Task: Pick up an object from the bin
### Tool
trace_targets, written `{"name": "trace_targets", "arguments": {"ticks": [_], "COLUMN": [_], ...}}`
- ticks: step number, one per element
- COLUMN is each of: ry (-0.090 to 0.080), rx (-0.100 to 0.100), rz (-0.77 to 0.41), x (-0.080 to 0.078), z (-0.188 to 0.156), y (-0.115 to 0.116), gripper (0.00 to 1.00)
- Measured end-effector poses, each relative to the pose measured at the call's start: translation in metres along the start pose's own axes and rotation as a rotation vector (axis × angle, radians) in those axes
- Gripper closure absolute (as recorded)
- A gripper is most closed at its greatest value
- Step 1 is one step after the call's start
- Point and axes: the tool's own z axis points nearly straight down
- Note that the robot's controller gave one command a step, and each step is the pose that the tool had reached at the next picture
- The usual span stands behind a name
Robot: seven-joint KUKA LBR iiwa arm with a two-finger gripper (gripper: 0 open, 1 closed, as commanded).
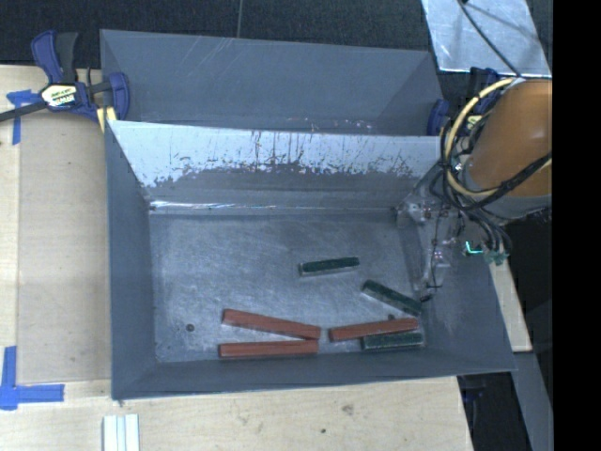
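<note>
I find the gripper [428, 287] low in the right part of the bin [235, 242], close to the right wall. Its tip is at or just above the right end of a short dark green bar [391, 296] that lies tilted on the floor. From this angle I cannot tell whether the gripper is open or closed, nor whether it touches the bar; nothing is visibly held. Just below this bar lies a brown bar [374, 329], with a second dark green bar [392, 343] against its lower edge. Two longer brown bars [270, 324] sit close together to the left, and a third dark green bar [329, 267] lies alone near the middle. I judge the step in hand to be the final descent onto the tilted dark bar, with the pick itself not yet made. To do it well, I would shift the tip left along the bar toward its middle, since a grasp at the very end is likely to let it pivot out. I would set the closing direction across the narrow width and confirm full opening before going down. The bar looks thin and flat, so the descent needs to reach nearly to the floor. The lift should be straight up, clear of the brown bar and the right wall.
</note>
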Motion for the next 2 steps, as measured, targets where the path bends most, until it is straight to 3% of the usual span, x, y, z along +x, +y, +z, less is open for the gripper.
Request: {"name": "trace_targets", "arguments": {"ticks": [1, 2], "ry": [0.000, -0.009], "rx": [-0.002, 0.001], "rz": [0.008, 0.009], "x": [0.0118, 0.0090], "z": [0.0910, 0.0860], "y": [0.0344, 0.0323], "gripper": [0.00, 1.00]}}
